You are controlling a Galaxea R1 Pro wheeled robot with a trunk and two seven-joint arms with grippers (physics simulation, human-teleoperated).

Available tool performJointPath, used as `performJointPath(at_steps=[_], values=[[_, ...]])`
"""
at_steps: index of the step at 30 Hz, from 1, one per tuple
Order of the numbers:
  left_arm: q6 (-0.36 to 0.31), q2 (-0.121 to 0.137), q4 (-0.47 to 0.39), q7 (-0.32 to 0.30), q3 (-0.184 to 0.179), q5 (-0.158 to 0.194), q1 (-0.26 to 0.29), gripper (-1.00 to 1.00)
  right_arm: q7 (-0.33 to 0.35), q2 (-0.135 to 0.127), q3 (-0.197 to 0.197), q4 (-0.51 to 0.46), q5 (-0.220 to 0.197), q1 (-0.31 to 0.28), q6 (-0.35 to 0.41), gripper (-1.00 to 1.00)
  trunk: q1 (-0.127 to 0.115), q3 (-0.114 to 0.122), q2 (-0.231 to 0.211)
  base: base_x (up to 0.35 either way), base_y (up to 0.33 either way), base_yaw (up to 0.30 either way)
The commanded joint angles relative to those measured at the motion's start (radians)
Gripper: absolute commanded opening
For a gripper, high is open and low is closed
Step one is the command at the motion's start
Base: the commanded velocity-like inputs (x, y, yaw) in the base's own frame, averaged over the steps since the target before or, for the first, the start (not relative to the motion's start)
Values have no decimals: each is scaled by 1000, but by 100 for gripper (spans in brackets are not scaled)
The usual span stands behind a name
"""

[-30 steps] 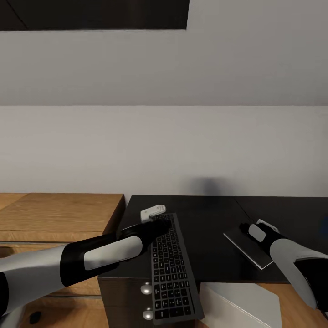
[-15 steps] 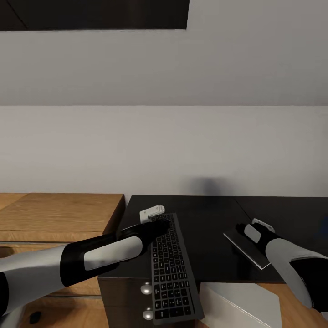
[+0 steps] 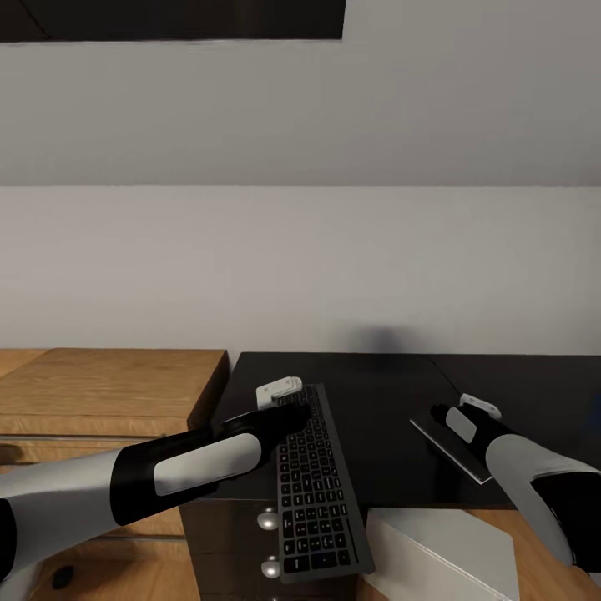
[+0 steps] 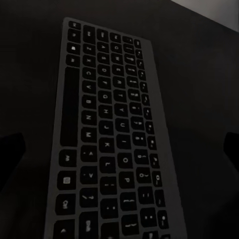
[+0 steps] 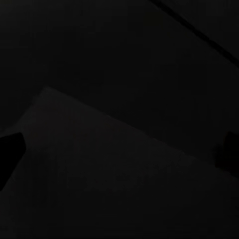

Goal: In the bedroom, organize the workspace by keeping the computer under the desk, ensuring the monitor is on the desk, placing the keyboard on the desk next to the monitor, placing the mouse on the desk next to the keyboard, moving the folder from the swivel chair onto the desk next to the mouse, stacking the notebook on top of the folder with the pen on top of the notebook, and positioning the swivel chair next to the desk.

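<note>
The keyboard [image 3: 321, 488] lies lengthwise on the black desk [image 3: 376, 392], its near end jutting past the front edge. My left gripper [image 3: 288, 406] hovers over its far end, open; in the left wrist view the keys [image 4: 104, 144] run between the spread fingertips [image 4: 11, 149]. The dark notebook [image 3: 446, 446] with a pale edge lies flat on the desk at right. My right gripper [image 3: 461, 417] is open just above it. The right wrist view shows the notebook [image 5: 99, 174] close below the gripper [image 5: 119, 152]. The white computer [image 3: 438, 551] stands at the desk's front.
A light wooden drawer chest [image 3: 108, 388] adjoins the desk on the left. Two round silver knobs [image 3: 267, 520] mark the desk's drawers below the keyboard. A plain grey wall rises behind, with a dark skylight frame [image 3: 175, 18] at the top.
My right gripper has slid left and a little farther in over the notebook. The head camera has tilted slightly, shifting the whole picture up. The left arm and keyboard have stayed put.
</note>
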State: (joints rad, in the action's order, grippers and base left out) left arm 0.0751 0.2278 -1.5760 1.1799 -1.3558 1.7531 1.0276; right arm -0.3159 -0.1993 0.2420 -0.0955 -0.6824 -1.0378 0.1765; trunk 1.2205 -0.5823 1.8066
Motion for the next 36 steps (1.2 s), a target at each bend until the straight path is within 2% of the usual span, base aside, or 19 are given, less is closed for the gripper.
performJointPath(at_steps=[1, 15, 16, 21, 30, 36], values=[[8, 0, -1, 1, -2, 5, 2, 100, -3, 0, -31, 34, -27, 1, 7, 100, 0, -2, 1, 0, 0, 0], [7, 6, -23, 1, -2, 4, 2, 100, -3, 0, -31, 35, -26, 1, 6, 100, 0, -2, 1, 0, 0, 0], [5, 17, -25, 0, -2, 4, 2, 100, -3, 0, -31, 35, -26, 1, 6, 100, 0, -2, 1, -157, 0, 0], [4, 22, -26, 0, -3, 3, 2, 100, -3, 0, -31, 34, -26, 1, 6, 100, 0, -2, 1, -209, 0, 0], [2, 24, -28, 0, -3, 3, 2, 100, -3, 0, -32, 34, -26, 1, 6, 100, 0, -2, 1, -60, 0, 0], [2, 24, -28, 0, -3, 3, 2, 100, -3, -1, -32, 34, -26, 1, 6, 100, 0, -2, 1, -237, 0, 0]])
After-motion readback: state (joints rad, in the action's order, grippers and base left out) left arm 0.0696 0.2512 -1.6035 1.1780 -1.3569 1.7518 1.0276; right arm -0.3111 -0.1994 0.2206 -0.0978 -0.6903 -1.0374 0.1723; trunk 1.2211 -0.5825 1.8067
